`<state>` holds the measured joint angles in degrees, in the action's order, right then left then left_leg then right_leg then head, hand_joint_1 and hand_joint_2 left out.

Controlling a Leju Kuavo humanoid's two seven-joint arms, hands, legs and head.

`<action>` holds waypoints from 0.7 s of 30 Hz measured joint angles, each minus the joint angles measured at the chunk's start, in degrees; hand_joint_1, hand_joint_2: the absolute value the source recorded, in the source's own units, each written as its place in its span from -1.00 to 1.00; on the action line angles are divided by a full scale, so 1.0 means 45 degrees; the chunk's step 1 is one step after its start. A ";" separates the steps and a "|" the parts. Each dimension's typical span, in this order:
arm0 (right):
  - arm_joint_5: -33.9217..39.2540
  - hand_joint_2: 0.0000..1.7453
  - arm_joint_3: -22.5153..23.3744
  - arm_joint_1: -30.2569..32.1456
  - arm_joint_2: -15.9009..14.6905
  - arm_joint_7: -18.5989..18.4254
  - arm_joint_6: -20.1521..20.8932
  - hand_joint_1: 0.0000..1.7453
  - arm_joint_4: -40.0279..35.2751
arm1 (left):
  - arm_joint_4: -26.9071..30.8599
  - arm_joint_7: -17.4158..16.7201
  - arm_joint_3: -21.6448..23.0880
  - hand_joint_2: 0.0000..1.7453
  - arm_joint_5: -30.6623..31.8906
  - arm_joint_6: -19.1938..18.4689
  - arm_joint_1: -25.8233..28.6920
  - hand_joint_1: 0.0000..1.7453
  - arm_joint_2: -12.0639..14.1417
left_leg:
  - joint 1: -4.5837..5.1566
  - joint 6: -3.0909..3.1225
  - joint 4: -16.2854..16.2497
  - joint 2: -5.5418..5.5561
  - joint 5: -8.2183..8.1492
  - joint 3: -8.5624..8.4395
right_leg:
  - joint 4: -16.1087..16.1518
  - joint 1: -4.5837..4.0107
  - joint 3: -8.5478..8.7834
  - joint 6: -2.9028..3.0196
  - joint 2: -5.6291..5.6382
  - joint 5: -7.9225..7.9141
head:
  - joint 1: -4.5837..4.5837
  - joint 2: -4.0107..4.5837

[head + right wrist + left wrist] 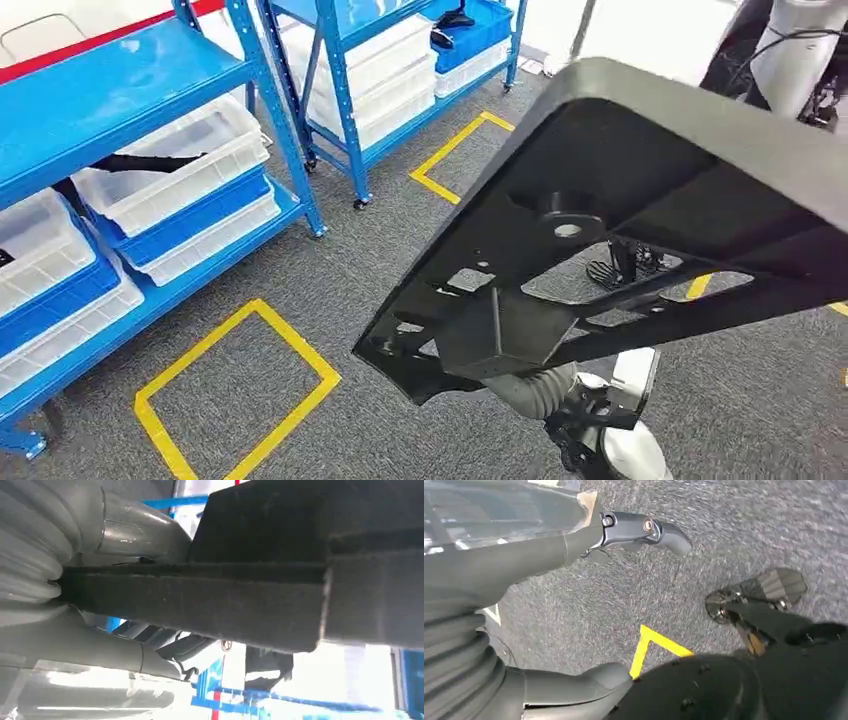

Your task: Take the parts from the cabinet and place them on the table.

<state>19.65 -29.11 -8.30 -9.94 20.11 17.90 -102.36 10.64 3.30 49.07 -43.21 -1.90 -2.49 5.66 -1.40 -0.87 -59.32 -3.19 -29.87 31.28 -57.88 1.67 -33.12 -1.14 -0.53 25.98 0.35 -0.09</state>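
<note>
A large black frame part (640, 200) with cut-outs and a round boss hangs tilted in front of me in the head view. My right hand (535, 390) comes up from below and grips its lower end. In the right wrist view the same hand (45, 580) is wrapped around a black bar of the part (240, 600), thumb on one side and fingers on the other. My left hand (489, 630) hangs over the grey carpet with thumb and fingers (639, 527) spread and nothing between them.
Blue shelf racks (120, 95) with white and blue bins (170, 175) stand at the left and back; another black part (140, 162) lies in one bin. Yellow tape squares (235, 385) mark the grey carpet. A white machine (800, 50) stands at the far right.
</note>
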 joint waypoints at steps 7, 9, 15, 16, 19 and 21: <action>-0.0024 1.00 -0.0005 0.0059 0.0015 -0.0005 0.0005 1.00 0.0005 | -0.0024 0.0024 0.0015 1.00 0.0005 -0.0034 0.0088 -1.00 0.0010 | 0.0007 0.0095 -0.2231 0.0796 -0.0469 0.1140 | -0.0041 -0.0126 -0.0038 0.0247 0.1028 -0.0059 | -0.0047 0.0000; -0.0029 1.00 -0.0005 0.0058 0.0019 -0.0005 0.0015 1.00 0.0005 | -0.0039 0.0058 0.0015 1.00 0.0010 -0.0034 0.0088 -1.00 0.0019 | -0.0132 0.0116 -0.0162 0.1696 0.0401 0.0146 | -0.0102 -0.0121 -0.0049 0.0224 0.1318 -0.0058 | -0.0048 0.0000; -0.0107 1.00 0.0078 0.0182 0.0049 0.0015 0.0015 1.00 0.0000 | -0.0053 0.0253 0.0024 1.00 0.0029 0.0151 0.0044 -1.00 -0.0010 | -0.0049 0.0458 0.0258 0.1086 0.0435 0.0030 | -0.0376 -0.0193 -0.0584 -0.0244 0.1342 -0.0082 | -0.0018 0.0000; -0.0112 1.00 0.0083 0.0144 0.0053 0.0025 0.0019 1.00 -0.0005 | -0.0053 0.0286 0.0024 1.00 0.0029 0.0204 0.0045 -1.00 0.0000 | -0.0057 0.0581 0.0272 0.0918 0.0445 0.0048 | -0.1046 -0.0292 -0.0913 -0.0165 0.0720 0.0288 | 0.0126 0.0000; -0.0141 1.00 0.0107 0.0174 0.0083 0.0025 0.0083 1.00 -0.0005 | -0.0058 0.0325 0.0024 1.00 0.0024 0.0282 0.0087 -1.00 -0.0005 | 0.0030 0.0626 0.0270 0.0347 0.0422 0.0077 | -0.3951 -0.0220 -0.2317 -0.0109 0.0282 0.1391 | 0.0147 0.0000; -0.0141 1.00 0.0112 0.0181 0.0078 0.0025 0.0165 1.00 -0.0005 | -0.0058 0.0423 0.0019 1.00 0.0019 0.0384 0.0079 -1.00 -0.0010 | 0.0033 0.0605 0.0268 -0.0006 0.0408 0.0068 | -0.3853 -0.0148 -0.2224 -0.0317 0.0219 0.1219 | 0.0142 0.0000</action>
<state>19.02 -28.61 -7.49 -9.60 20.22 18.64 -102.38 10.38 5.20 49.16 -43.12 -0.17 -2.13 5.62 -1.26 1.86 -58.11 -3.22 -28.03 31.59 -75.22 1.01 -43.13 -2.57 0.46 31.46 0.98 -0.09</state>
